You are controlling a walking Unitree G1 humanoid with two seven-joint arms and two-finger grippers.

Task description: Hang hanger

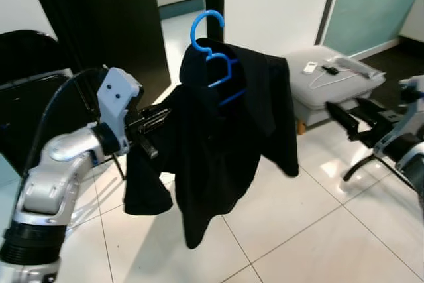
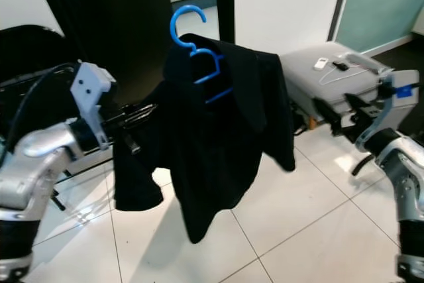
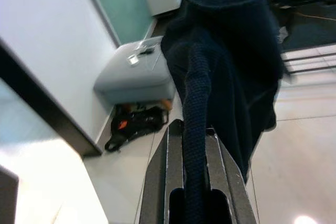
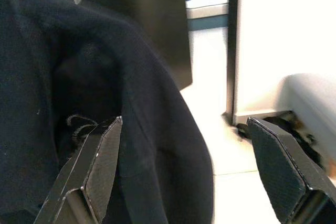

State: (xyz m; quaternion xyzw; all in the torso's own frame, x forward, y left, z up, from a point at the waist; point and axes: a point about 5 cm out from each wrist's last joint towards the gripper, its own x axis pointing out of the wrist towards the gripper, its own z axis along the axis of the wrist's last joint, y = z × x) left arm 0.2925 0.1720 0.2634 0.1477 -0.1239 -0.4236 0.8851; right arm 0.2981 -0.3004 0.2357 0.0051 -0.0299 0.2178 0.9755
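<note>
Right, the blue plastic hanger (image 1: 213,57) is up in mid-air with its curved hook on top, and a black jacket (image 1: 225,144) draped over it, hanging down in soft folds above the floor. Over on the left, the left gripper (image 1: 154,122) reaches in from the side and its fingers (image 3: 167,171) are clamped onto a knitted fold of the dark fabric. The right gripper (image 4: 181,174) is off to the right, apart from the garment, fingers spread wide and holding nothing. Below it all, glossy white floor tiles (image 1: 298,230) with thin grout lines. Behind, a grey padded ottoman (image 1: 331,87) sits against the white wall with small white and dark items on top, and a dark door (image 1: 106,18) stands at the back left.
</note>
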